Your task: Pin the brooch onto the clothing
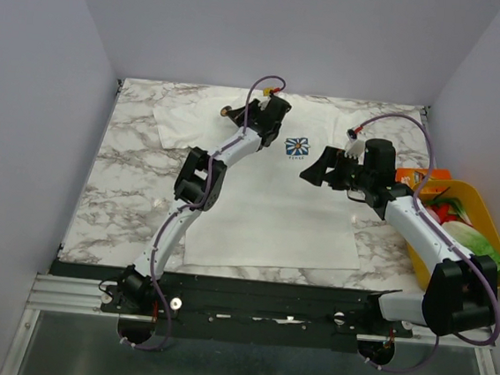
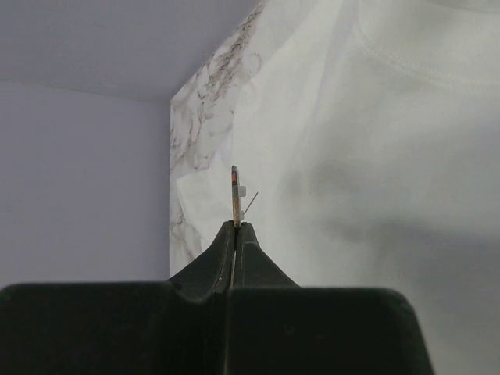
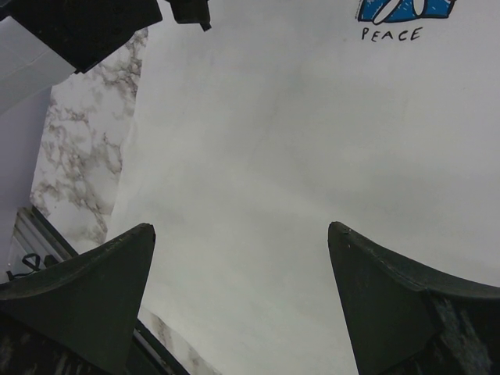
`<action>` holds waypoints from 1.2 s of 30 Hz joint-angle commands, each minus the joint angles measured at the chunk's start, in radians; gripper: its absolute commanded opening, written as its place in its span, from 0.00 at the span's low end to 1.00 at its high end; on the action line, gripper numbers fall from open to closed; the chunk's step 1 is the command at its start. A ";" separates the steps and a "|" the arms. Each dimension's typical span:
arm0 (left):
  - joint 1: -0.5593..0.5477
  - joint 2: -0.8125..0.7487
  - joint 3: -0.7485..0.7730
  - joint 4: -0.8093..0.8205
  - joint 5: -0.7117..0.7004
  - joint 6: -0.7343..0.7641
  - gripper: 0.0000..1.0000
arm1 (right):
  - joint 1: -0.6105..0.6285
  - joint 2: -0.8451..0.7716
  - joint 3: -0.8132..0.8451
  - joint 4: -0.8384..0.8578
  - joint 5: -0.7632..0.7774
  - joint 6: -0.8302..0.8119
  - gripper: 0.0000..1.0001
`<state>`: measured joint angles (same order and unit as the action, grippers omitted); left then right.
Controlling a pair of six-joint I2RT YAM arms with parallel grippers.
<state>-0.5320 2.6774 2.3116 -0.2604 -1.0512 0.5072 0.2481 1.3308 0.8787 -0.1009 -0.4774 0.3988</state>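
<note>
My left gripper point(image 2: 235, 228) is clamped on the brooch point(image 2: 235, 187), held edge-on above the T-shirt point(image 1: 266, 207) near its collar, at the table's 12 o'clock. My right gripper point(image 3: 241, 228) hangs wide apart over the chest. I'd pin the cloth flat with it, then bring the pin in at a shallow angle. Below the flower print point(image 3: 406, 8), at 6 o'clock, I read "PEACE".
</note>
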 commanded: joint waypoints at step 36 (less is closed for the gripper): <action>-0.108 0.030 0.100 -0.228 0.207 -0.188 0.00 | -0.004 -0.041 -0.049 -0.014 -0.020 -0.015 1.00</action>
<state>-0.6437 2.8044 2.4271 -0.4854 -1.0424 0.4618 0.2474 1.3136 0.8436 -0.1062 -0.4877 0.3985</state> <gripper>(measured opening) 0.010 0.996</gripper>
